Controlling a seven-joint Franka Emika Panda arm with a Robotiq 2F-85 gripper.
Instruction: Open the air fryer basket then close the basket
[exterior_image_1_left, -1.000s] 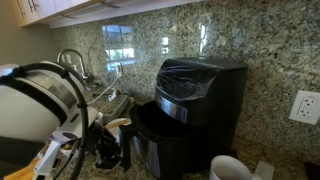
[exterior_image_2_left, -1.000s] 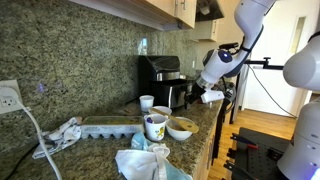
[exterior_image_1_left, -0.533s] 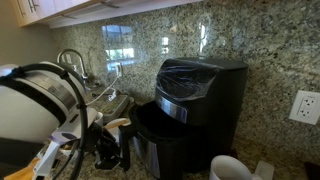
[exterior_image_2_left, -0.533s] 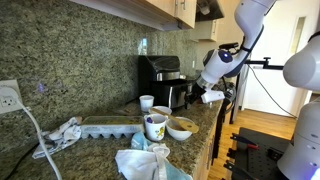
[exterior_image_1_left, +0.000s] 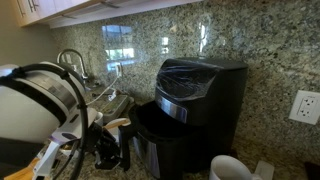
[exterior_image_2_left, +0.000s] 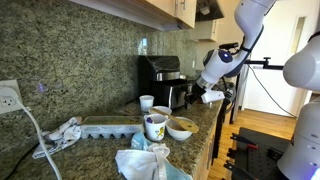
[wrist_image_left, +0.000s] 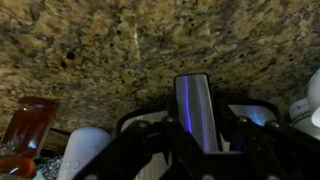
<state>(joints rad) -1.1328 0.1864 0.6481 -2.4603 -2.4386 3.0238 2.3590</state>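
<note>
The tall glossy black air fryer (exterior_image_1_left: 205, 90) stands against the granite backsplash and shows in both exterior views (exterior_image_2_left: 158, 72). Its black basket (exterior_image_1_left: 152, 135) sticks far out from the lower front (exterior_image_2_left: 180, 95). My gripper (exterior_image_1_left: 112, 150) is at the basket's front (exterior_image_2_left: 203, 97). In the wrist view the basket's handle with its silver trim (wrist_image_left: 193, 100) runs between the jaws of my gripper (wrist_image_left: 195, 138). The dark fingers sit close on both sides of it, shut on the handle.
A white mug (exterior_image_1_left: 228, 168) stands right of the fryer, below a wall outlet (exterior_image_1_left: 303, 106). A sink faucet (exterior_image_1_left: 72, 62) is at the back. Bowls (exterior_image_2_left: 181, 127), a patterned mug (exterior_image_2_left: 154, 126), a small cup (exterior_image_2_left: 147, 102), a tray (exterior_image_2_left: 108, 126) and a cloth (exterior_image_2_left: 145, 162) crowd the counter.
</note>
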